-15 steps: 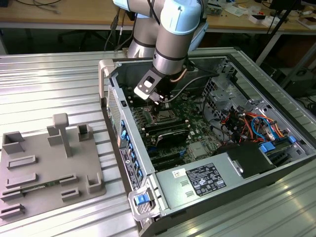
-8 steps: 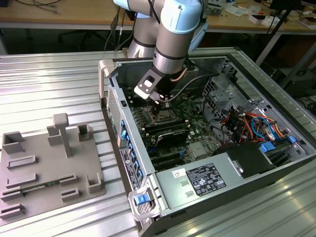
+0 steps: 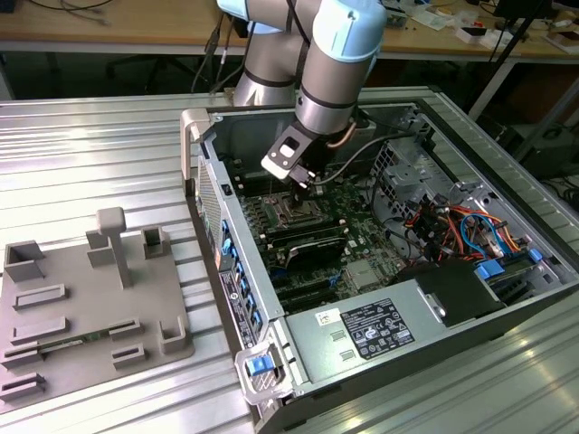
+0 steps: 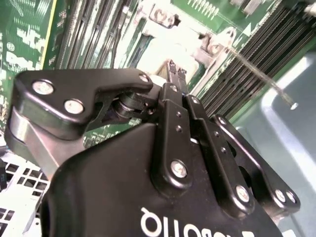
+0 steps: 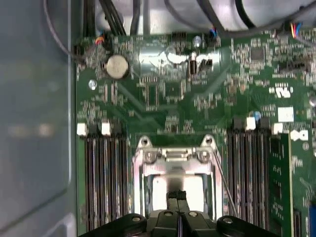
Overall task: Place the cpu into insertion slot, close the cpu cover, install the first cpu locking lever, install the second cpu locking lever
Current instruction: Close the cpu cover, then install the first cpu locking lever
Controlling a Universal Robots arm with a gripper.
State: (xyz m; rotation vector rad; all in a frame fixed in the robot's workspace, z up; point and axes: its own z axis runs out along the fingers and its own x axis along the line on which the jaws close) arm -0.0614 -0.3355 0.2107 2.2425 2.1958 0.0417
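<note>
My gripper (image 3: 306, 188) reaches down into the open computer case over the insertion slot (image 3: 288, 212). In both wrist views its black fingertips (image 5: 180, 196) (image 4: 172, 67) are pressed together, shut, right at the pale top of the cpu (image 5: 195, 193), which lies flat in the slot. Around that chip sits the silvery cpu cover (image 5: 174, 157), its square window over the chip. A thin wire locking lever (image 5: 223, 185) (image 4: 256, 71) stands out at a slant beside the socket frame. I cannot tell whether the tips touch the chip.
Long black memory slots (image 5: 101, 177) (image 5: 249, 173) flank the socket. A coin battery (image 5: 117, 66) lies further along the green board. Coloured cables (image 3: 452, 226) and a power supply (image 3: 380, 325) fill the case's other end. A grey fixture plate (image 3: 81, 307) lies on the metal table.
</note>
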